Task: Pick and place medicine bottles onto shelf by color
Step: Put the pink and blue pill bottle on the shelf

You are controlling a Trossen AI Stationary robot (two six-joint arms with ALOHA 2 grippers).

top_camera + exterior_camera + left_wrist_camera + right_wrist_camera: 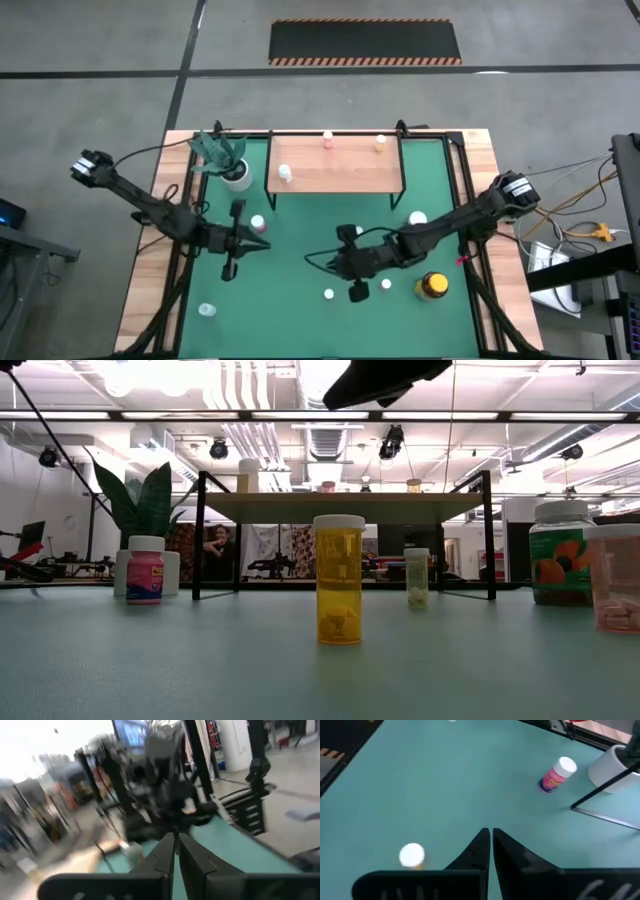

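Currently both grippers empty, fingers pressed together, above the green mat [300, 300]
Right gripper [357, 292] hovers over the mat's near middle with its dark fingers [481, 851] closed on nothing; small orange translucent bottle with a white cap [339, 579] stands upright just beside it. Left gripper [230, 270] hangs over the mat's left part, likewise closed and empty. Low light-wood shelf on thin black legs [335, 165] already carries three small bottles; a pink bottle with a white cap [556, 774] stands on the mat near the white plant pot [237, 175]; a dark brown jar with a yellow lid [432, 286] sits to the right. Judgement: the orange bottle is light, rigid plastic with smooth, slippery walls and tips easily; grip mid-body below the cap, jaws square to the wall
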